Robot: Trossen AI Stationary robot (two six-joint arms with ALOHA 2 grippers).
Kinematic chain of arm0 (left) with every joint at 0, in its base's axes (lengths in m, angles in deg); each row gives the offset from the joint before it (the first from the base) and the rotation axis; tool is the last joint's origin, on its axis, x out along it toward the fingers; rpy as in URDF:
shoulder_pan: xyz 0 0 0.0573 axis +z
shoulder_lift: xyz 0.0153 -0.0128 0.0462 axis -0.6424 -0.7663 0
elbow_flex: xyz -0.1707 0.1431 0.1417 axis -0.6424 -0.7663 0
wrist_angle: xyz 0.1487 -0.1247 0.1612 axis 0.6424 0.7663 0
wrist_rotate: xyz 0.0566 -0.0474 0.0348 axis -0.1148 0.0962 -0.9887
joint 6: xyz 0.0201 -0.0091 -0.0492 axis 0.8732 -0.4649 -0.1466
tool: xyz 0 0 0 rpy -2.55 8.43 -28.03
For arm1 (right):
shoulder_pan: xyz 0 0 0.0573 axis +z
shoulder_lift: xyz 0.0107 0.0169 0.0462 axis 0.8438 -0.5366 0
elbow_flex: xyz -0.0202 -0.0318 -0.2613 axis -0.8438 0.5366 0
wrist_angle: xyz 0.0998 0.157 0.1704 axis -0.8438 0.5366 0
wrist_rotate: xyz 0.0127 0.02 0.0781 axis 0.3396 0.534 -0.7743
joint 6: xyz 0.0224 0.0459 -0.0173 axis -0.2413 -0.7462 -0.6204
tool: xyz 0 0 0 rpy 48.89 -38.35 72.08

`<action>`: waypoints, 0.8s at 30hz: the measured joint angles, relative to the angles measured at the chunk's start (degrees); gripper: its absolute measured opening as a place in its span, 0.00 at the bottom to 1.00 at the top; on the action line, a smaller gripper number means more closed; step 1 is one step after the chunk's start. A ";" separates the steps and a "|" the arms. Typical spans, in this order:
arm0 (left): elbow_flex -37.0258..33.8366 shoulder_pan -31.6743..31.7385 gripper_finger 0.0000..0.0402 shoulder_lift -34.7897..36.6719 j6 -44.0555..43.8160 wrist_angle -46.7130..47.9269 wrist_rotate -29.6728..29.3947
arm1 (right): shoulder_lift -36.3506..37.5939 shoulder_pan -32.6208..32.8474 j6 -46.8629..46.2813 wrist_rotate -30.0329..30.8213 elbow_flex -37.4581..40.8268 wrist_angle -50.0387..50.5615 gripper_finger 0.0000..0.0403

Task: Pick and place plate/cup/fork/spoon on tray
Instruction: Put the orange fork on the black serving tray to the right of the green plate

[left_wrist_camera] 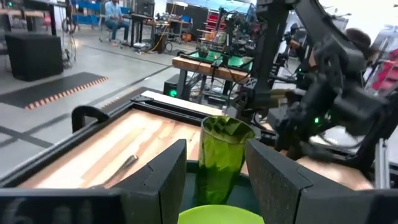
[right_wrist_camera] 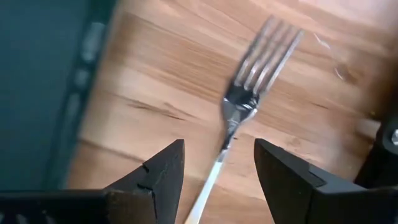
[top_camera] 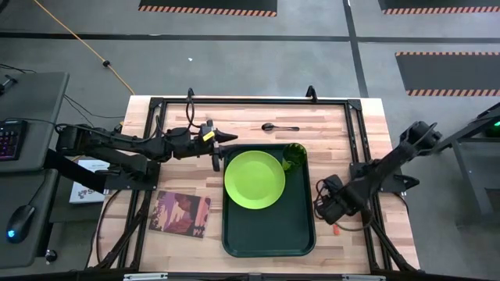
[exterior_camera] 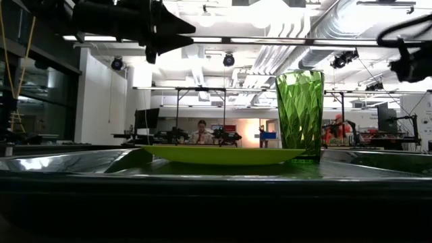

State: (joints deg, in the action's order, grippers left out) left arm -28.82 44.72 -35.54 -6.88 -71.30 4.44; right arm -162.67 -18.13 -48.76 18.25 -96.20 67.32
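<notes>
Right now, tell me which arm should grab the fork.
Right. Its tool is open directly over the fork beside the tray. The left tool is across the tray, above the plate's left rim.

No readable text anywhere.
The paper sheet [top_camera: 87, 178] beside the bench [top_camera: 180, 125] carries dark print, too small to make out; the plate, cup and tray bear no visible lettering.

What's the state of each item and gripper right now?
Lime-green round plastic plate: flat on the tray.
Dark-green translucent plastic cup: upright on the tray, beside the plate.
Dark green rectangular tray: on the table.
Silver-tined fork: on the table, ungrasped.
Dark metal spoon: on the table.
Left gripper: open, empty.
Right gripper: open over the fork.
</notes>
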 joint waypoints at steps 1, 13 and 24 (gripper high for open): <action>0.00 -0.04 0.39 0.00 -0.52 0.04 0.29 | -1.24 0.36 -1.12 -0.02 0.00 0.05 0.46; -0.02 -0.04 0.39 0.00 2.33 -0.66 2.18 | -11.22 1.25 -5.65 -1.25 -0.42 -1.31 0.46; -0.02 -0.02 0.39 0.00 4.42 -0.90 2.11 | -12.61 1.25 -5.76 -0.87 -0.35 -3.17 0.11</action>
State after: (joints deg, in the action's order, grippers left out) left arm -28.84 44.70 -35.54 -2.46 -72.19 6.55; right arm -175.28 -16.88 -54.52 17.38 -96.55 64.15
